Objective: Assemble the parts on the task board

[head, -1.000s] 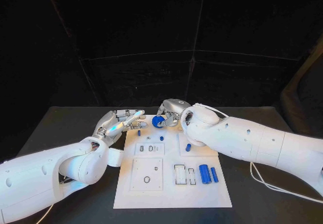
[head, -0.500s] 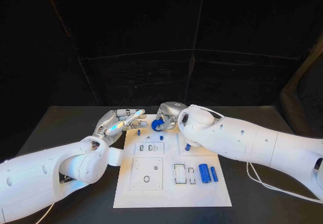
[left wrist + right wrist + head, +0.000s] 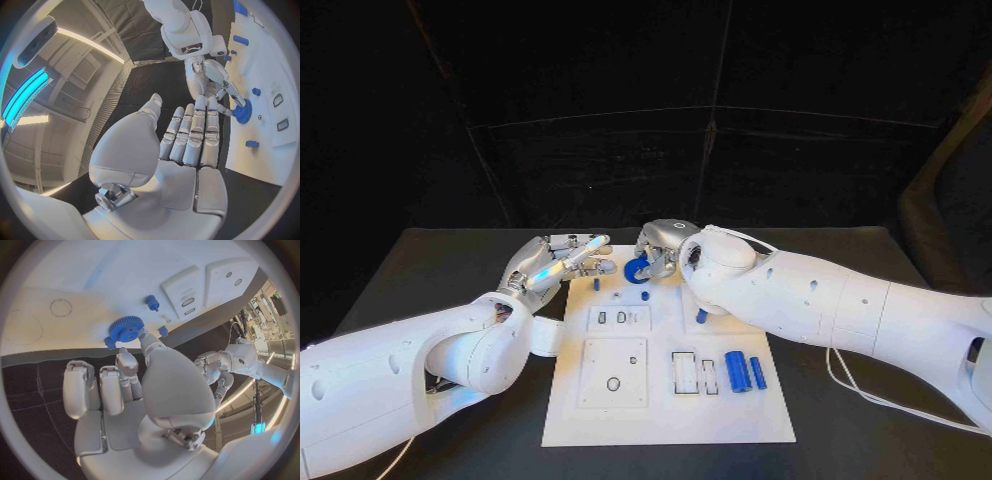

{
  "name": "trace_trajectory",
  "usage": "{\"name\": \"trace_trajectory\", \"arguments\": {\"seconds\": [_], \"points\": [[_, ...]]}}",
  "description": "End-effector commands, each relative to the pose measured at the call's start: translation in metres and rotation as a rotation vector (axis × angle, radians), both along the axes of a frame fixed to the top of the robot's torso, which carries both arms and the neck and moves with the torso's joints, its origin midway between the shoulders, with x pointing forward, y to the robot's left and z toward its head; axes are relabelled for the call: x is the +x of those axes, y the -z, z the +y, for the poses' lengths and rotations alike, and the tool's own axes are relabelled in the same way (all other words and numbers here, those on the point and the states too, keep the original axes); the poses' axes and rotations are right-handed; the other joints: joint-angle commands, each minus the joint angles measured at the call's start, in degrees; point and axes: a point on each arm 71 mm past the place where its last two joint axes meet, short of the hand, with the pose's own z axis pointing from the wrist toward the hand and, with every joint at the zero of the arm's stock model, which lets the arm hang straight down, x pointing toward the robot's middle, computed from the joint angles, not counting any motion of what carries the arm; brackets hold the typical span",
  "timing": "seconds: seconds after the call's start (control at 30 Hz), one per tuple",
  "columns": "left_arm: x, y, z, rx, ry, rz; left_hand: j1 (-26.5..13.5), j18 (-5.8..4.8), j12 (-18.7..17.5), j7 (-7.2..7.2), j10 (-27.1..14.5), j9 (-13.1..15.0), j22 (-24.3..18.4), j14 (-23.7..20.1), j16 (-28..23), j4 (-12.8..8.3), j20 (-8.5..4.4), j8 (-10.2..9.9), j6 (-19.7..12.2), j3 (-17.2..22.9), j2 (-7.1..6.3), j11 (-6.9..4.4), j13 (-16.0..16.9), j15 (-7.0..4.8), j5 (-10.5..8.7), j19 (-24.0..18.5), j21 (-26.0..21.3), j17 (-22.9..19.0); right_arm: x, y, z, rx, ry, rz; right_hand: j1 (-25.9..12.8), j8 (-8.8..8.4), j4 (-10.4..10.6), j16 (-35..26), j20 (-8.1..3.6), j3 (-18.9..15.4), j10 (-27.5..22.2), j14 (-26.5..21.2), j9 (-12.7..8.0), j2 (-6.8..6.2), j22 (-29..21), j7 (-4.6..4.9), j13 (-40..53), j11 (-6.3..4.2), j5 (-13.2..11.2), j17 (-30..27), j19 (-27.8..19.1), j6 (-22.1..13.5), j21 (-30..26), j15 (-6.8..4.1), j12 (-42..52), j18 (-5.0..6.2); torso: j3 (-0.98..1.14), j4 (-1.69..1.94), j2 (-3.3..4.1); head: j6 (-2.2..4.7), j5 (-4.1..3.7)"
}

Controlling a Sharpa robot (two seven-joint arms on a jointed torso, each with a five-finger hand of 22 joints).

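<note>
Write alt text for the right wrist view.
The right hand holds a blue gear in its fingers above the white task board. A small blue peg stands on the board nearby.

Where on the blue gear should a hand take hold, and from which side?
On the toothed rim of the blue gear, pinched across its width from above: it appears to stand on edge just above the task board, where the right hand holds it.

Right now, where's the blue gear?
The blue gear is at the far end of the task board in the head view, at the right hand fingertips, with the left hand just across from it.
</note>
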Motion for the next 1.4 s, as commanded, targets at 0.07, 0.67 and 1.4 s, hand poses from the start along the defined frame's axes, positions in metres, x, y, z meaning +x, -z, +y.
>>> {"name": "trace_trajectory", "arguments": {"seconds": [0.07, 0.67, 1.4], "points": [[0.0, -0.002, -0.002, -0.005, 0.014, -0.007, 0.02, 0.79, -0.32, 0.34, -0.37, -0.02, -0.09, 0.17, -0.33, -0.49, 0.07, -0.2, -0.28, 0.01, 0.52, 0.08, -0.09, 0.34, 0.1, 0.37, -0.22, 0.08, 0.0, 0.001, 0.0, -0.032, -0.002, 0.013, -0.21, -0.05, 0.27, -0.16, 0.39, -0.57, -0.39, 3.99, 0.07, -0.47, 3.8, -0.02, -0.01, 0.0, -0.31, 5.43, 0.09, -0.38, 0.1, 0.46, -0.24, -0.61, 0.01, 0.0, 0.02, -0.05, -0.1], [0.0, -0.001, 0.001, -0.002, 0.007, -0.007, 0.02, 0.79, -0.32, 0.34, -0.37, -0.02, -0.09, 0.17, -0.33, -0.49, 0.07, -0.2, -0.28, 0.01, 0.52, 0.08, -0.09, 0.34, 0.1, 0.37, -0.22, 0.08, -0.014, -0.02, -0.05, 0.293, -0.061, -0.1, -0.41, 0.47, 2.72, -0.28, 0.33, -1.82, 0.97, 3.96, 0.26, 0.59, 4.06, -0.33, 2.39, -0.25, 2.62, 5.33, 0.26, 0.98, 0.16, 0.28, 2.5, -0.64, 0.07, -0.36, -0.11, 0.37, -0.17], [0.006, 0.001, 0.003, 0.003, 0.001, -0.008, 0.06, 0.79, -0.35, 0.33, -0.4, -0.02, -0.12, 0.18, -0.39, -0.59, 0.07, -0.24, -0.29, 0.01, 0.56, 0.09, -0.09, 0.34, 0.1, 0.39, -0.25, 0.09, -0.018, -0.011, -0.219, 0.375, 0.055, 0.039, 4.33, -0.07, -0.62, -1.19, 0.38, -4.3, -1.09, 3.55, 0.1, -0.82, 0.94, -0.04, 0.44, -0.06, 5.72, 4.05, -2.12, -0.25, -1.24, 0.41, -0.18, 0.03, 1.14, -1.47, 0.0, 1.15, -0.1]]}}
